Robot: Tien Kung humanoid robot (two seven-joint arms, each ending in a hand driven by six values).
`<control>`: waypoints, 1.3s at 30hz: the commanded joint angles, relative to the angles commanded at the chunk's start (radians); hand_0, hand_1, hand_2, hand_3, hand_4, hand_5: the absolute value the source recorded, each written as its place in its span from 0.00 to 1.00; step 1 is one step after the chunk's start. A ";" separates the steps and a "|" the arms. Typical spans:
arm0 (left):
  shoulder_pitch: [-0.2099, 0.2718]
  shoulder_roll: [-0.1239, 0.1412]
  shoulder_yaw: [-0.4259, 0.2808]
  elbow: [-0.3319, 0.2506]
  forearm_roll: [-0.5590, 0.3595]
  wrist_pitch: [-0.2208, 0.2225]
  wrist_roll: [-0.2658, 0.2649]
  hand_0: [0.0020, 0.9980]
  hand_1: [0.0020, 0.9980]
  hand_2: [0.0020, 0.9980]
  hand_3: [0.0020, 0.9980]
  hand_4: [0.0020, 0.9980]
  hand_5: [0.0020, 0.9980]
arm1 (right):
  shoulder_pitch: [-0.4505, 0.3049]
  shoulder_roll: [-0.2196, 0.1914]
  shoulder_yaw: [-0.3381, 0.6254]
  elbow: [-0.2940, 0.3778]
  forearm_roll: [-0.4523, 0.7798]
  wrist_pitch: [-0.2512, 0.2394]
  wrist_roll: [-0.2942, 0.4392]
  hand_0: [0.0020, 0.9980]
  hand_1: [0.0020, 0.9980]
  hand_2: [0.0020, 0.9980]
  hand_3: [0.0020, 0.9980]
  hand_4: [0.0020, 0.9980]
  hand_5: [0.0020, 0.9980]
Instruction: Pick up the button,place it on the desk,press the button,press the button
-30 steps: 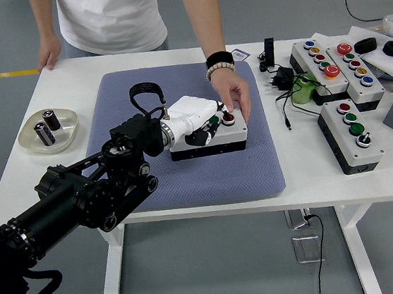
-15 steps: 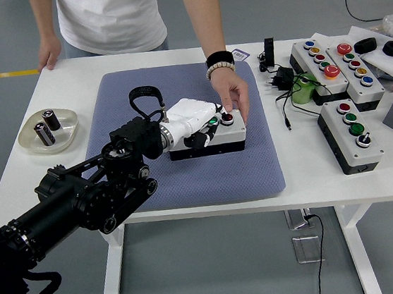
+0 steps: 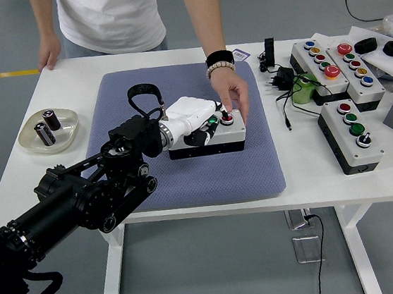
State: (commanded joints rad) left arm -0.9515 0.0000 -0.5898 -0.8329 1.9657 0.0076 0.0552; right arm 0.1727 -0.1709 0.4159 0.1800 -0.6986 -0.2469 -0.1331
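— Since a second ago, what did you see move?

— Your left hand (image 3: 192, 119) and the button box (image 3: 213, 134) under it had both barely moved; the person's hand (image 3: 232, 95) had stayed on the box's right end.

— Where did the box lie relative to your hand?

— It sat on the blue mat (image 3: 185, 169), right of the mat's middle, and directly beneath your left hand. Your white palm covered the box's left half from above, with dark fingers (image 3: 197, 138) draped over its top and front edge. The green button (image 3: 213, 121) showed just right of your palm, and the red button (image 3: 228, 119) sat further right, under the person's fingertips.

— Was your hand holding the box?

— You had the fingers bent down onto it, touching the top, but you could not tell whether they truly clamped it or only rested there.

— What about the other arm?

— Your right arm did not show at all.

— And the rest of the table (image 3: 17, 189)?

— You had a small dish (image 3: 49, 132) with two dark cylinders near the left edge. Three more button boxes (image 3: 351, 135) and a tangle of black cable (image 3: 282, 91) lay toward the right edge. The person's other hand (image 3: 49, 52) rested on the far left corner.
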 joint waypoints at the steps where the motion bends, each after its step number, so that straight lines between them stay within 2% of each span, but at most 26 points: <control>1: 0.000 0.000 -0.011 -0.011 0.003 -0.001 0.000 0.00 0.00 0.00 0.74 0.28 0.00 | 0.000 0.000 0.000 0.000 0.000 0.000 0.000 0.65 0.53 0.56 0.63 0.24 0.24; 6: 0.007 0.000 -0.064 -0.062 0.010 -0.003 0.002 0.00 0.00 0.00 0.74 0.28 0.00 | 0.000 0.000 0.002 0.000 -0.001 0.000 0.000 0.65 0.53 0.56 0.63 0.24 0.24; 10: 0.018 0.000 -0.123 -0.072 -0.016 0.000 0.005 0.00 0.00 0.00 0.74 0.28 0.00 | 0.001 0.000 0.010 0.000 -0.008 0.001 -0.001 0.65 0.53 0.56 0.63 0.24 0.24; 11: 0.024 0.000 -0.147 -0.068 -0.032 0.010 0.004 0.00 0.00 0.05 0.75 0.56 0.00 | 0.002 0.001 0.012 0.000 -0.010 0.001 -0.001 0.65 0.53 0.56 0.63 0.24 0.24; 16: 0.057 0.000 -0.269 -0.046 -0.160 0.076 0.000 0.00 0.00 0.05 0.75 0.56 0.00 | 0.003 0.002 0.021 0.000 -0.014 0.001 -0.001 0.65 0.53 0.56 0.63 0.24 0.24; 17: 0.064 0.000 -0.296 -0.045 -0.192 0.098 -0.005 0.12 0.31 0.35 0.86 0.75 0.49 | 0.004 0.002 0.021 0.000 -0.014 0.001 -0.001 0.65 0.53 0.56 0.63 0.24 0.24; 20: 0.090 0.000 -0.378 -0.052 -0.308 0.136 -0.017 0.12 0.31 0.35 0.86 0.75 0.49 | 0.005 0.003 0.024 0.000 -0.017 0.001 -0.001 0.65 0.53 0.56 0.63 0.24 0.24; 22: 0.105 0.000 -0.432 -0.057 -0.399 0.134 -0.030 0.12 0.31 0.35 0.86 0.75 0.49 | 0.006 0.004 0.028 0.000 -0.020 0.001 -0.002 0.65 0.53 0.56 0.63 0.24 0.24; 23: 0.111 0.000 -0.456 -0.057 -0.438 0.134 -0.037 0.58 0.67 0.73 0.94 0.76 0.76 | 0.006 0.004 0.028 0.000 -0.019 0.001 -0.002 0.65 0.53 0.56 0.63 0.24 0.24; 25: 0.128 0.000 -0.499 -0.061 -0.520 0.129 -0.050 0.58 0.67 0.73 0.94 0.76 0.76 | 0.006 0.006 0.028 0.000 -0.019 0.001 -0.003 0.65 0.53 0.56 0.63 0.24 0.24; 28: 0.159 0.000 -0.572 -0.071 -0.649 0.095 -0.053 0.58 0.67 0.73 0.94 0.76 0.76 | 0.007 0.007 0.029 0.000 -0.023 0.002 -0.004 0.65 0.53 0.56 0.63 0.24 0.24; 29: 0.170 0.000 -0.594 -0.074 -0.688 0.095 -0.041 0.65 0.73 0.82 0.84 0.76 0.77 | 0.007 0.007 0.025 0.000 -0.017 0.002 -0.003 0.65 0.53 0.56 0.63 0.24 0.24; 32: 0.201 0.002 -0.650 -0.084 -0.815 0.097 -0.030 0.65 0.73 0.82 0.84 0.76 0.77 | 0.010 0.008 0.031 0.000 -0.019 0.000 -0.003 0.65 0.53 0.56 0.63 0.24 0.24; 34: 0.236 0.023 -0.686 -0.103 -0.882 0.077 -0.029 0.65 0.73 0.82 0.84 0.76 0.77 | 0.013 0.007 0.031 0.000 -0.015 -0.002 0.000 0.65 0.53 0.56 0.63 0.24 0.24; 35: 0.255 0.035 -0.705 -0.114 -0.909 0.067 -0.031 0.68 0.74 0.85 0.78 0.76 0.82 | 0.014 0.006 0.030 0.000 -0.011 -0.003 0.002 0.65 0.53 0.56 0.63 0.24 0.24; 36: 0.269 0.044 -0.718 -0.121 -0.921 0.061 -0.037 0.68 0.74 0.85 0.78 0.76 0.82 | 0.014 0.006 0.027 0.000 -0.006 -0.004 0.004 0.65 0.53 0.56 0.63 0.24 0.24; 39: 0.320 0.073 -0.755 -0.148 -0.912 0.078 -0.093 0.68 0.74 0.85 0.78 0.76 0.82 | 0.015 0.006 0.043 0.000 -0.013 -0.007 0.005 0.65 0.53 0.56 0.63 0.24 0.24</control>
State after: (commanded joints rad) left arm -0.6312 0.0726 -1.3446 -0.9806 1.0541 0.0861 -0.0376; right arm 0.1880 -0.1648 0.4584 0.1800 -0.7117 -0.2539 -0.1282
